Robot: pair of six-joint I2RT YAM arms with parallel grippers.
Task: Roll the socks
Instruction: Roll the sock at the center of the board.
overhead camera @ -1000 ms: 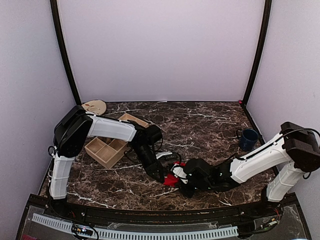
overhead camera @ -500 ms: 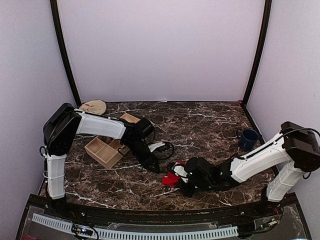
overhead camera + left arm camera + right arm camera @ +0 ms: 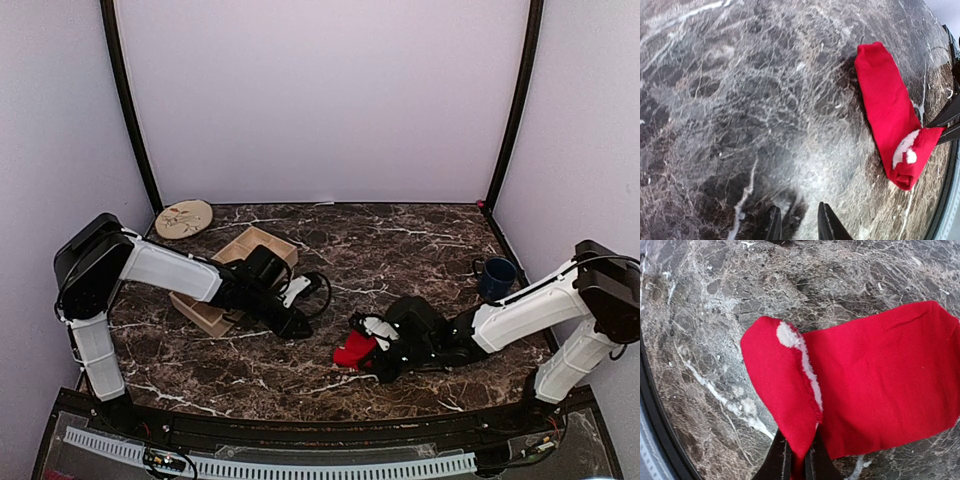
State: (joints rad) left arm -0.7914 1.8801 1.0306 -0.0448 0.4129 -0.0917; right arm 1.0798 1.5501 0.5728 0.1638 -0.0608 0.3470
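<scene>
— Where did we find the red sock (image 3: pixel 352 349)?

— On the table (image 3: pixel 420 235), towards the near edge, between the two arms. Most of it lay flat on the dark marble. The end with the white patch (image 3: pixel 788 335) was folded back over the rest.

— And what did we make of the right gripper (image 3: pixel 796 460)?

— It was closed tight on that folded end, with red fabric pinched between its fingers.

— The left gripper (image 3: pixel 797 225)?

— We saw its fingers only a narrow way apart, with nothing between them. It hung low over bare marble, near the sock but not touching it.

— Anything else we noted?

— The wooden tray (image 3: pixel 262 238) sat on the left side of the table, partly behind the left arm. A blue mug (image 3: pixel 497 277) stood far to the right, well apart from the sock.
</scene>
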